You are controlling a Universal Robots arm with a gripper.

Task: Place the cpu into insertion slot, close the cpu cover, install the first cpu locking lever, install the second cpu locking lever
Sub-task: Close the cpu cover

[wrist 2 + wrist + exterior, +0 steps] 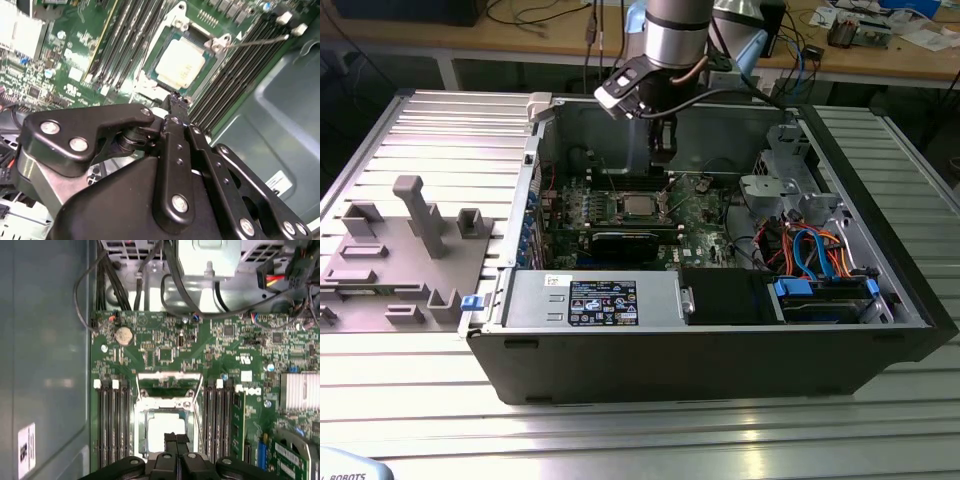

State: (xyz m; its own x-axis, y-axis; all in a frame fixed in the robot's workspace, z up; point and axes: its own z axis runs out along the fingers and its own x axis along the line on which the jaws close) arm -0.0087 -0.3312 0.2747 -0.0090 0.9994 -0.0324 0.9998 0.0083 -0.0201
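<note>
The cpu (638, 205) lies flat in its socket on the green motherboard (700, 215), its silvery top bright in both wrist views (180, 62) (161, 432). The cpu cover (170, 376) stands raised at one edge of the socket, with board showing through its window. A thin wire locking lever (260, 41) sticks out beside the socket, unlatched. My gripper (663, 155) hangs just above the socket, pointing down. Its black fingertips (175, 100) (176, 438) are pressed together over the cpu's edge, shut with nothing visible between them.
Memory slots (112, 425) flank the socket on both sides. A long black card (625, 243) lies just in front, then the power supply (590, 300). A drive cage with blue and orange cables (815, 255) fills the case's right end. A grey fixture (410, 250) sits outside on the left.
</note>
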